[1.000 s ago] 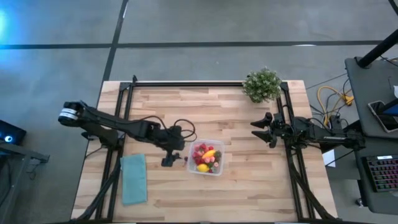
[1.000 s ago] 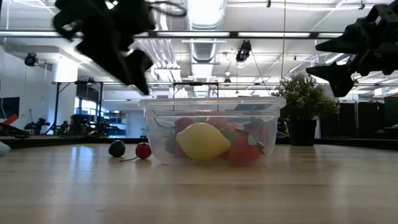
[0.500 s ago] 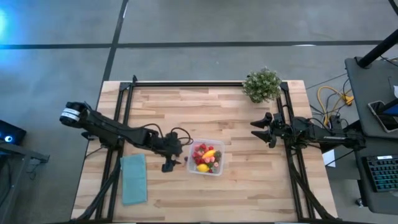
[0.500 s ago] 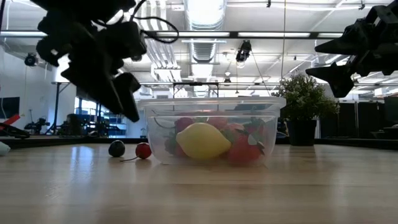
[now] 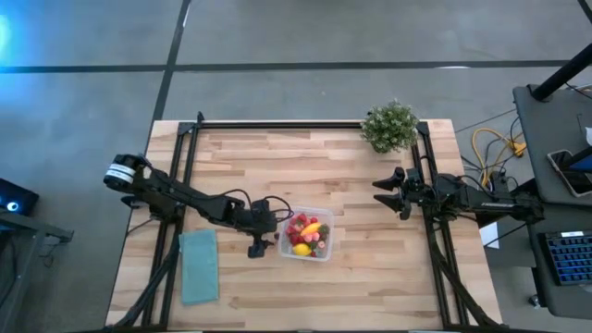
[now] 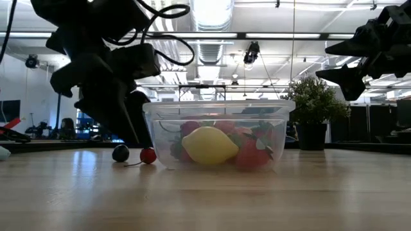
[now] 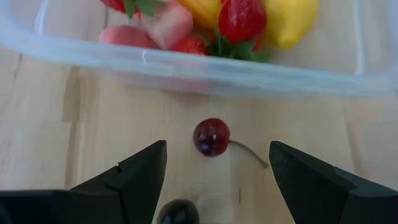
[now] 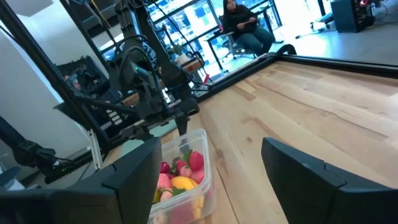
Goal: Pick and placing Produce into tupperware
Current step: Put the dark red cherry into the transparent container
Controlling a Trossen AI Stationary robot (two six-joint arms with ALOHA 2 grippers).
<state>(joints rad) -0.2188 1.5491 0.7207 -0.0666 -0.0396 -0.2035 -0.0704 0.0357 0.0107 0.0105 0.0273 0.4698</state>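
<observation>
The clear tupperware [image 5: 306, 234] stands mid-table and holds several toy fruits: a yellow lemon [image 6: 209, 145], red strawberries and pink pieces. Just outside its left wall, two pieces of produce lie on the wood: a red cherry [image 7: 211, 137] with a stem and a dark berry [image 7: 178, 212]. They also show in the low view as the red cherry [image 6: 148, 154] and the dark berry [image 6: 120, 153]. My left gripper [image 7: 217, 148] hangs open, slanting down over them, one finger on either side, touching nothing. My right gripper [image 5: 381, 192] waits open and level at the table's right.
A green potted plant [image 5: 389, 126] stands at the far right corner. A flat teal cloth [image 5: 199, 265] lies near the left front edge. Bare wood lies in front of the tupperware. A seated person [image 8: 239, 25] shows in the room beyond.
My left gripper has come down toward the table beside the tupperware's left wall, nearing the cherry and the dark berry, and has rolled a little. Its fingers stay apart as before. The fruit and the tupperware have not moved.
</observation>
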